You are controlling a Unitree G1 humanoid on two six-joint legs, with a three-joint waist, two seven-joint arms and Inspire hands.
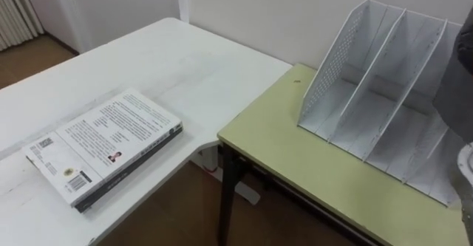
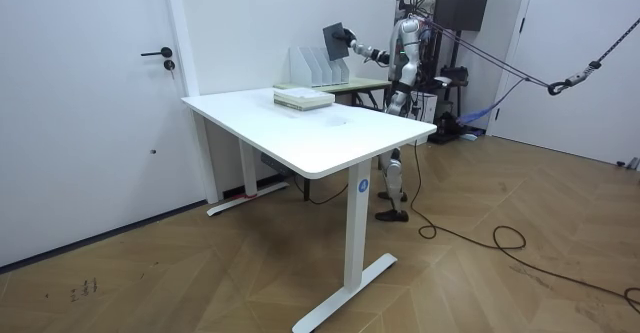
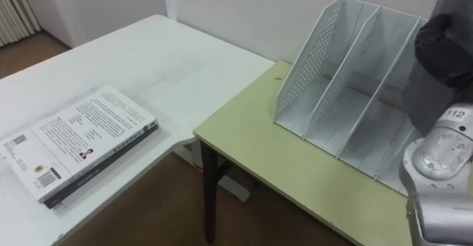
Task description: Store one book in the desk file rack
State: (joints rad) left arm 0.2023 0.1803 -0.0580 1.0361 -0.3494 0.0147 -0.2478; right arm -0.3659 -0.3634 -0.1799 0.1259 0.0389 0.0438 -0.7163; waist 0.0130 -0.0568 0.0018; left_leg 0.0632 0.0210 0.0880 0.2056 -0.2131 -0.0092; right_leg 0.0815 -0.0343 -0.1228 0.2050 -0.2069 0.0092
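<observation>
Your robot's right hand [image 2: 350,43] has its fingers curled tight on a dark book [image 2: 334,41]. It holds the book up in the air, just above the white file rack [image 1: 384,91]. The rack stands on the green table [image 1: 295,150]. Another book [image 1: 103,146] lies flat on the white desk [image 1: 148,61], well apart from the rack.

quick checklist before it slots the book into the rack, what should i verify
1. Book in hand: ok, the dark book is raised at the right hand, by the file rack.
2. Grip firmness: cannot tell.
3. Rack compartments free: ok, those showing are empty.
4. Rack upright on the green desk: ok.
5. Book aligned with a compartment: cannot tell.
6. Other book flat on the white table, out of the way: ok.
</observation>
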